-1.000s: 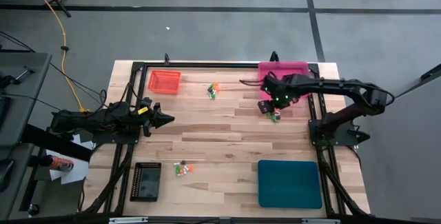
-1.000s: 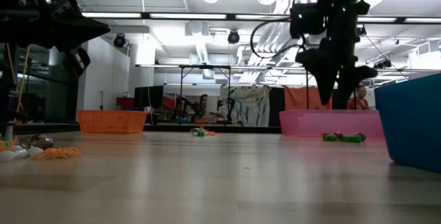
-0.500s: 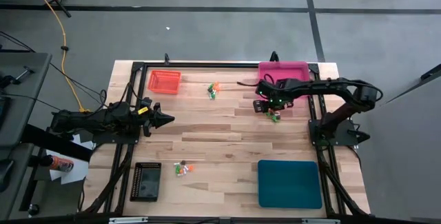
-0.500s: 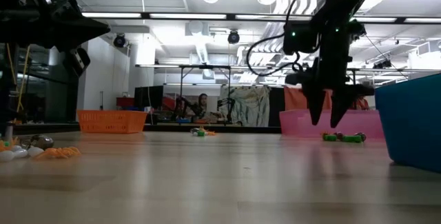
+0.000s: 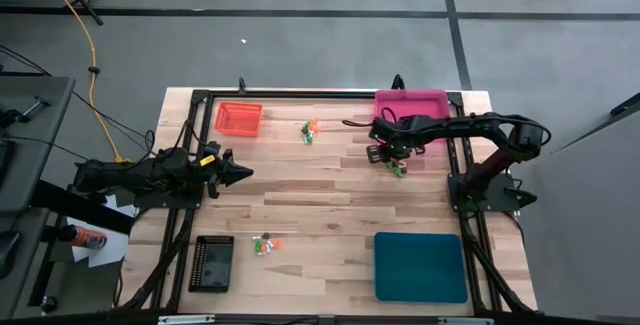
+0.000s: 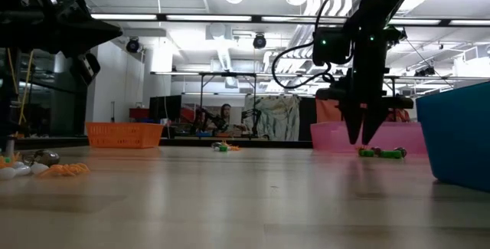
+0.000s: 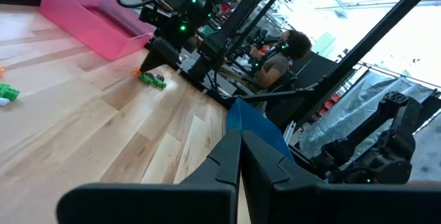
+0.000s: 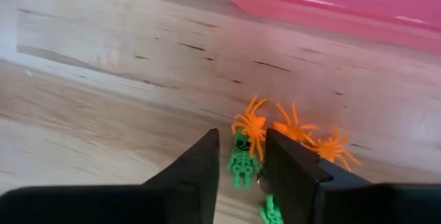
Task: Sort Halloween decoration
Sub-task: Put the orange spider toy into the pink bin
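The Halloween decoration lies in three small clusters on the wooden table: green and orange trinkets [image 5: 310, 130] near the far edge, another cluster [image 5: 265, 245] beside the black tray, and a third [image 5: 399, 168] under my right gripper [image 5: 386, 155]. In the right wrist view, a green skeleton [image 8: 241, 163] lies between the fingers of my right gripper [image 8: 241, 137], with orange spiders [image 8: 293, 133] just beyond. My left gripper [image 5: 243, 173] hovers shut over the table's left half, touching nothing. My right gripper comes from above, pointing down, and its two fingers [image 8: 282, 165] stand close on either side of the green skeleton's body [image 8: 242, 172]. The skeleton lies flat on the table. In the low view the fingers [image 6: 360, 130] taper together just above the wood.
Four trays sit at the corners: orange [image 5: 238, 118] far left, pink [image 5: 410, 103] far right, close behind the right gripper, black [image 5: 212, 262] near left, teal [image 5: 420, 265] near right. Bare wood fills the table's middle. People sit in the room beyond.
My right gripper has moved down to the table and a little toward the left, onto the cluster beside the pink tray. Its fingers stood apart half a second ago and have now drawn closer together above the green skeleton.
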Controlling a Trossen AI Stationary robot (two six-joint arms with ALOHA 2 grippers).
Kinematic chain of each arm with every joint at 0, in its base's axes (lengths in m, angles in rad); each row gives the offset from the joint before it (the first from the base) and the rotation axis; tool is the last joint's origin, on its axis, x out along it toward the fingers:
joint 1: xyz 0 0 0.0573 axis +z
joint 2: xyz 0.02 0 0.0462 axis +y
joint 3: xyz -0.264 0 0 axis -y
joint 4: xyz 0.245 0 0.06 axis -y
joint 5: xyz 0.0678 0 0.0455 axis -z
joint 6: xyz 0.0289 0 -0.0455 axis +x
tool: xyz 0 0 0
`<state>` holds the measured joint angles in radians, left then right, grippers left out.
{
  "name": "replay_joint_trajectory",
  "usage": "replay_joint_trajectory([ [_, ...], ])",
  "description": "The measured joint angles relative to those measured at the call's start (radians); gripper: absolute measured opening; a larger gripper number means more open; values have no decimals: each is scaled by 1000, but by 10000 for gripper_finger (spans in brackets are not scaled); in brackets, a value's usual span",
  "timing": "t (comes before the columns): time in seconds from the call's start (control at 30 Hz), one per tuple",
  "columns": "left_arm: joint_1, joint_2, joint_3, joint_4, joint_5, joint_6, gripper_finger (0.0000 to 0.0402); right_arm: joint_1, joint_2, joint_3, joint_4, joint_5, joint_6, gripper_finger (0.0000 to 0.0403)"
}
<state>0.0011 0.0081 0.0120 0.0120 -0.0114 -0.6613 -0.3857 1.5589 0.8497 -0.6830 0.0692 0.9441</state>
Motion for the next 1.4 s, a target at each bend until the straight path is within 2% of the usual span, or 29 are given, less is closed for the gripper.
replay_joint_trajectory([
  [0.13, 0, 0, 0, 0, 0, 0, 1, -1, 0, 0, 1, 1, -9, 92],
  [0.9, 0, 0, 0, 0, 0, 0, 1, -1, 46, 0, 25, 1, -29, 86],
  [1.03, 0, 0, 0, 0, 0, 0, 1, -1, 46, 0, 25, 11, -29, 67],
  [1.23, 0, 0, 0, 0, 0, 0, 1, -1, 37, 0, 27, 25, -63, 7],
  [1.4, 0, 0, 0, 0, 0, 0, 1, 0, -11, 26, -23, 51, -103, 7],
])
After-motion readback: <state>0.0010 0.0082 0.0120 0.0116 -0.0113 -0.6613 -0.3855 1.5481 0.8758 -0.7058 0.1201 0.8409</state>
